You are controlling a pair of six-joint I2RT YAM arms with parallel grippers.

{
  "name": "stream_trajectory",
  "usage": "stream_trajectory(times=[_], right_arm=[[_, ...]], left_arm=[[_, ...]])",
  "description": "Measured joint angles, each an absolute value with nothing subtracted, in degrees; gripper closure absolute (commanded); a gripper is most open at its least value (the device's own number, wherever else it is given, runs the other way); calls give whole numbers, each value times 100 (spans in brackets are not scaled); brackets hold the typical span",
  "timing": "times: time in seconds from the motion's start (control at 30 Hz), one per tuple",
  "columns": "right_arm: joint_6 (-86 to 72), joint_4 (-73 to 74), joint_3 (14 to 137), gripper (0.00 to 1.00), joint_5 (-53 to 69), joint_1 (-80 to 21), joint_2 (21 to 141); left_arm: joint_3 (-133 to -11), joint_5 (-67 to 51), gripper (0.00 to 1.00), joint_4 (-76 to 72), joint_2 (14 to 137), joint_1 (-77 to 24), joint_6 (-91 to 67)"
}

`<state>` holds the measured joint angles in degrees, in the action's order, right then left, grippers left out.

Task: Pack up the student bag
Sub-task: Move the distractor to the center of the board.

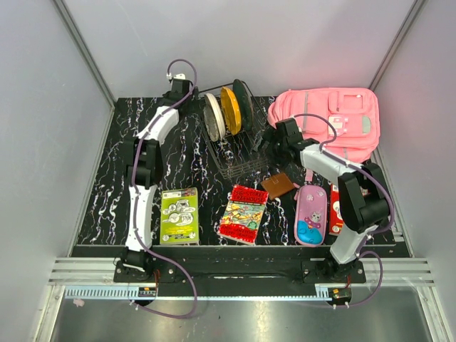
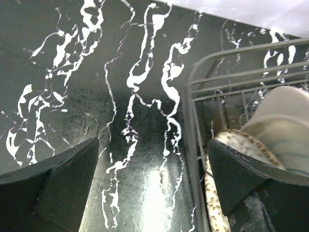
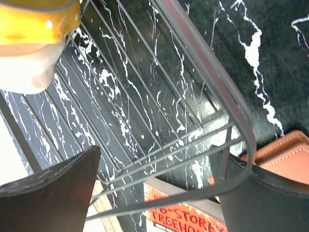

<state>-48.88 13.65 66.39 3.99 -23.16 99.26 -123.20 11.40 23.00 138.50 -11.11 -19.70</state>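
The student bag, a large pink backpack, lies at the back right of the table, in the top view only. My right gripper is just left of it, at the right end of a wire dish rack. In the right wrist view this gripper is open, and the rack's corner wires run between its fingers. My left gripper hangs at the back left, open over bare table, with the rack's rim by its right finger. Neither gripper holds anything.
The rack holds a white plate, a yellow plate and a dark one. In the front row lie a green book, a red book, a brown wallet, a pink pencil case and a red item under the right arm.
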Motion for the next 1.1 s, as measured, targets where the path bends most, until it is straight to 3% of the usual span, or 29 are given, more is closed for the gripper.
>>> stream_trajectory(times=[0.1, 0.63, 0.9, 1.1], right_arm=[[-4908, 1592, 6919, 0, 357, -2322, 10132], [-4261, 2810, 9131, 0, 117, -2324, 11760], [-3767, 3677, 11528, 0, 416, -2320, 13185], [-3494, 4554, 14306, 0, 714, -2320, 14728]], left_arm=[[-12217, 1131, 13, 2364, 13850, -1013, -2069], [-9714, 1059, 9, 1702, 12407, -591, -2412], [-8493, 1011, 7, 1688, 11537, -117, -2620], [-8458, 915, 4, 1750, 11504, 156, -2646]])
